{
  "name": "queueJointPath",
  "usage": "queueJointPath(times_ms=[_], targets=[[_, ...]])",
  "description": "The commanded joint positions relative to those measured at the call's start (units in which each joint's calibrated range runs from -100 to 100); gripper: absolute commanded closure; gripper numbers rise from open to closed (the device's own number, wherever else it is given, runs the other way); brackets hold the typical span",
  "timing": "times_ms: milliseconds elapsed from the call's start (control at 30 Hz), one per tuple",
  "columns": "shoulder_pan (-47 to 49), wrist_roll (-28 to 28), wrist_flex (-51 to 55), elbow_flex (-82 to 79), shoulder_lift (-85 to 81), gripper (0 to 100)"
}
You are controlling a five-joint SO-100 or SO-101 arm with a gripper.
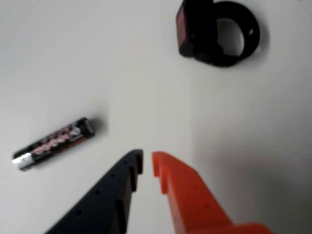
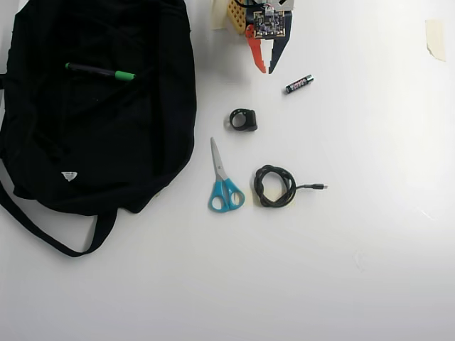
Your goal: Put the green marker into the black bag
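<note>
In the overhead view the green marker (image 2: 99,72) lies flat on top of the black bag (image 2: 92,142), near the bag's upper part, with its green cap pointing right. The bag fills the left side of the table, and its strap trails toward the bottom. My gripper (image 2: 266,69) hangs at the top centre, well right of the bag, with its tips pointing down the picture. In the wrist view the gripper (image 1: 147,163) shows a black finger and an orange finger almost touching, shut on nothing. Marker and bag are out of the wrist view.
A black AAA battery (image 2: 299,84) (image 1: 53,143) lies just beside the gripper. A small black ring-shaped part (image 2: 243,119) (image 1: 217,31) sits below it. Blue-handled scissors (image 2: 224,181) and a coiled black cable (image 2: 275,185) lie mid-table. A tape scrap (image 2: 434,37) sticks at the top right.
</note>
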State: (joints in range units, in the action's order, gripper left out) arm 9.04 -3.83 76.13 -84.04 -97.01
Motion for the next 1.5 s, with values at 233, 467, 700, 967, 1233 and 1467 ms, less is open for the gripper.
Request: queueJointPath(times_ms=[233, 467, 700, 967, 1233, 1467], targets=[[-0.7, -0.2, -0.9, -5.5, -2.3, 98], [-0.6, 0.2, -3.5, -14.7, -2.3, 98], [-0.7, 0.2, -5.5, -15.2, -2.2, 98], [-0.7, 0.2, -5.5, -15.2, -2.2, 98], [-0.7, 0.2, -5.5, -15.2, -2.2, 98], [-0.7, 0.2, -5.5, -15.2, -2.2, 98]])
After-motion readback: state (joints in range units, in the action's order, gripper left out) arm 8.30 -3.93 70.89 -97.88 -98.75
